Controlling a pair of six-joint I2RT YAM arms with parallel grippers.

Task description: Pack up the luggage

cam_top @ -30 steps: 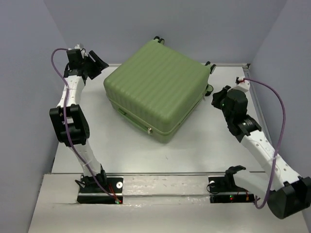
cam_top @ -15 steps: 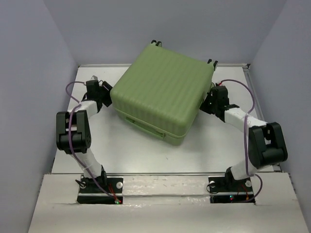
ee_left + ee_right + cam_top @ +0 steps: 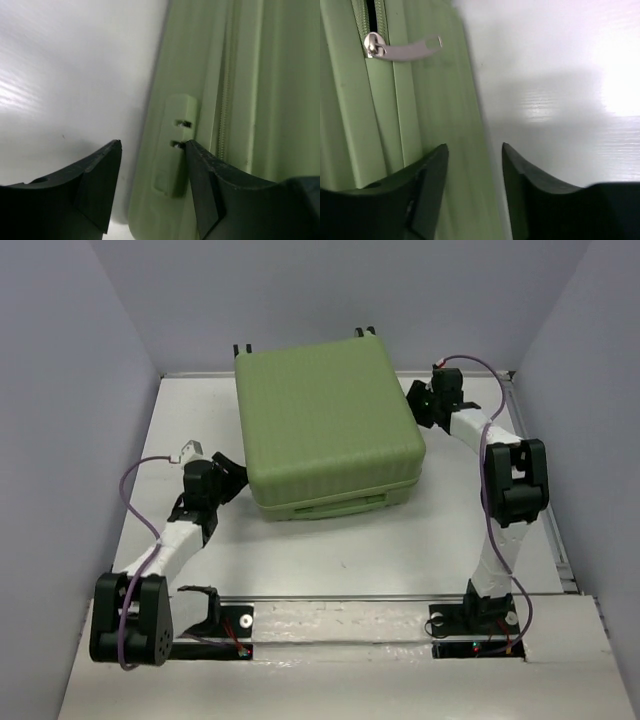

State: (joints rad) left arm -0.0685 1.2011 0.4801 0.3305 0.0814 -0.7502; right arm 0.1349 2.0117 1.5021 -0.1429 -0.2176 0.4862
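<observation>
1. Light-green ribbed plastic formed the large hard-shell suitcase [image 3: 325, 425]. It lay flat and closed on the white table [image 3: 330, 560], toward 12 o'clock from the table's middle, with its small black wheels [image 3: 240, 348] on the far edge.
2. The left gripper [image 3: 232, 472] sat at the case's 8 o'clock corner with its jaws apart and nothing clamped. In the wrist view one black finger [image 3: 100, 170] hung over bare table. The other touched the side wall beside a small moulded green block [image 3: 175, 145], next to the zipper track.
3. The right gripper [image 3: 418, 405] sat midway along the case's right side, likewise spread and empty. A silver zipper pull [image 3: 402, 47] stuck out from the seam across the side wall, at 11 o'clock from its fingers [image 3: 432, 170].
4. The shell looked stiff and unlikely to give under pressure. Its smooth, rounded walls would probably be slippery for thin fingers, and the body seemed far too wide to clamp. Nudging or sliding it looked safer than lifting.
5. The likeliest holds were the thin zipper pull, pinched across its flat tab, and what appeared to be a moulded handle [image 3: 335, 505] on the 6 o'clock wall. The lid's rim would offer a hold only once the seam was unzipped.
</observation>
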